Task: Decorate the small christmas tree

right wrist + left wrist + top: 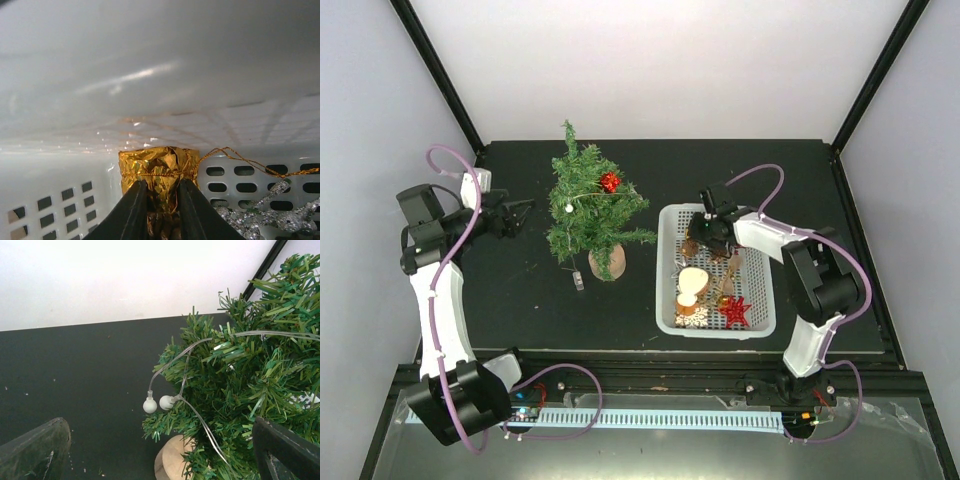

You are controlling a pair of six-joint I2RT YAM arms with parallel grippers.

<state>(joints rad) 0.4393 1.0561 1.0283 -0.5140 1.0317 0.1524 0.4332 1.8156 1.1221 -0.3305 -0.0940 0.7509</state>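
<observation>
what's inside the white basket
The white basket holds a red star, a pale wooden slice, a snowflake and a gold foil ornament pinched by the right gripper. That arm covers the far end, so anything beneath is hidden.

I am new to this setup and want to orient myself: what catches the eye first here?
The small christmas tree stands mid-table, wearing a red decoration near its top. To its right, the right pincer reaches into the white basket and grips a gold foil ornament.
</observation>
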